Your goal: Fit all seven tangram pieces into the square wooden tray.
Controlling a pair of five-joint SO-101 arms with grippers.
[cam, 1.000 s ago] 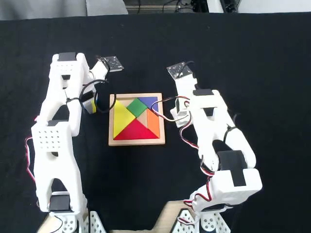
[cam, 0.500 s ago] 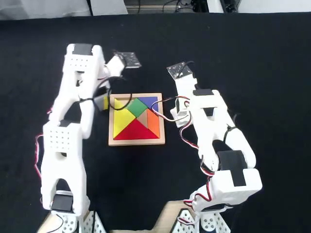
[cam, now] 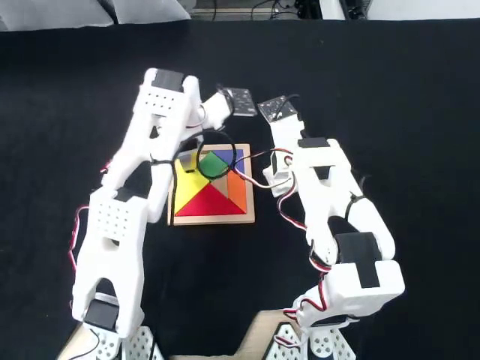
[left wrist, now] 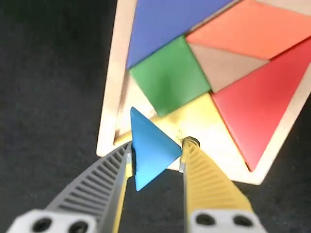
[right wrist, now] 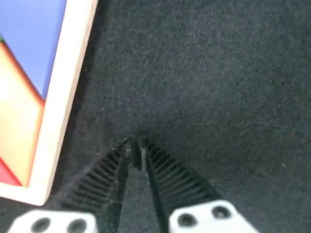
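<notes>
The square wooden tray (cam: 210, 220) lies between the two arms and holds yellow, red, orange, green and dark blue pieces. My left gripper (left wrist: 155, 153) is shut on a light blue triangle (left wrist: 150, 148), held above the tray's (left wrist: 108, 116) corner beside the green square (left wrist: 170, 77) and the yellow triangle (left wrist: 204, 131). A bare wooden gap shows beside the green square. In the high view the left arm (cam: 161, 135) leans over the tray's far left part. My right gripper (right wrist: 135, 145) is shut with nothing in it, over black cloth just off the tray's right rim (right wrist: 63, 97).
Black cloth covers the table all around the tray. The right arm (cam: 322, 187) stands close to the tray's right side. Loose cables (cam: 255, 161) hang over the tray's far right corner.
The left arm has swung to the right from beside the tray's left edge to over its far left part, carrying the light blue triangle. The right arm has kept still.
</notes>
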